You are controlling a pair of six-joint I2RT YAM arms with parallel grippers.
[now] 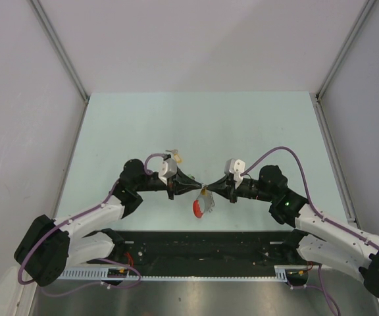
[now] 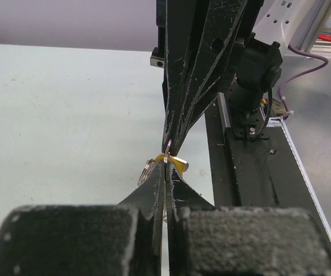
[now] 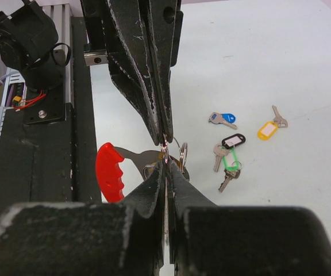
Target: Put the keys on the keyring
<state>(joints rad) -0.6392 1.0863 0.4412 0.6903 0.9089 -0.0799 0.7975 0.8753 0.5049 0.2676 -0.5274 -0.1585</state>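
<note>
The keyring, a red plastic arc (image 3: pixel 109 172) with a grey metal part (image 3: pixel 138 158), hangs just under the two grippers' meeting point; it also shows in the top view (image 1: pixel 196 208). My left gripper (image 2: pixel 165 162) and right gripper (image 3: pixel 165 156) meet tip to tip above the table's near edge. Both are shut on a thin metal ring wire at the keyring's top. A yellow key tag (image 2: pixel 179 164) and a small split ring (image 2: pixel 145 171) sit right at the tips. Loose keys lie on the table: blue (image 3: pixel 223 119), yellow (image 3: pixel 267 130), black-tagged (image 3: pixel 233 141) and green-tagged (image 3: pixel 230 164).
The black base rail (image 3: pixel 39 155) with cables runs along the near edge just beside the keyring. The pale table (image 1: pixel 202 125) is walled at the back and on both sides. The loose keys show in the top view (image 1: pixel 173 155) behind the left wrist.
</note>
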